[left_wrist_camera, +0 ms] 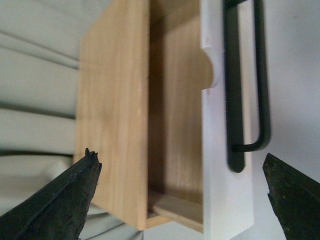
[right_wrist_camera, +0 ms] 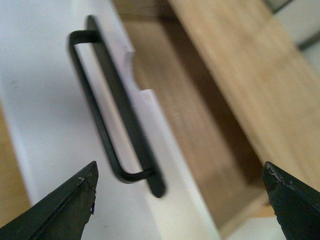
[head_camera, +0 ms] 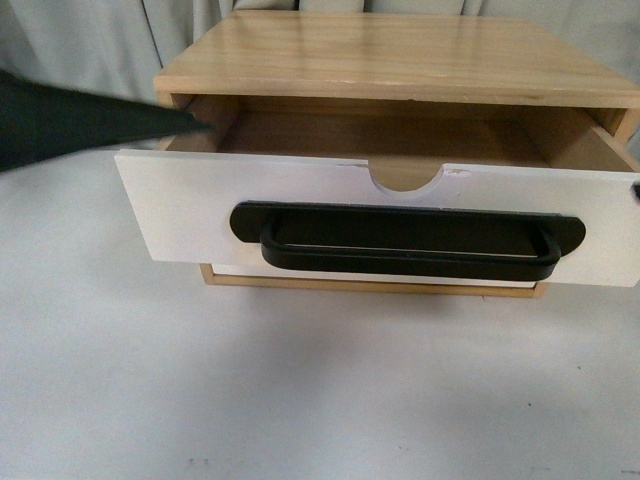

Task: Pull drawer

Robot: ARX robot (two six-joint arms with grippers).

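The drawer [head_camera: 180, 210] stands pulled well out of the wooden cabinet [head_camera: 400, 55]. Its white front carries a long black bar handle [head_camera: 400, 265] and a half-round notch [head_camera: 405, 178] in the top edge, and the wooden inside looks empty. My left gripper [left_wrist_camera: 180, 157] is open and hangs over the drawer's left end, straddling the cabinet side and the white front [left_wrist_camera: 225, 200]. One of its dark fingers [head_camera: 100, 125] reaches in from the left. My right gripper [right_wrist_camera: 180, 167] is open above the drawer's right end, near the end of the handle [right_wrist_camera: 100, 125], holding nothing.
A sliver of a plain white drawer front [head_camera: 240, 270] shows beneath the pulled one. The cabinet sits on a white tabletop [head_camera: 300, 400]. Pale curtains [head_camera: 80, 40] hang behind it.
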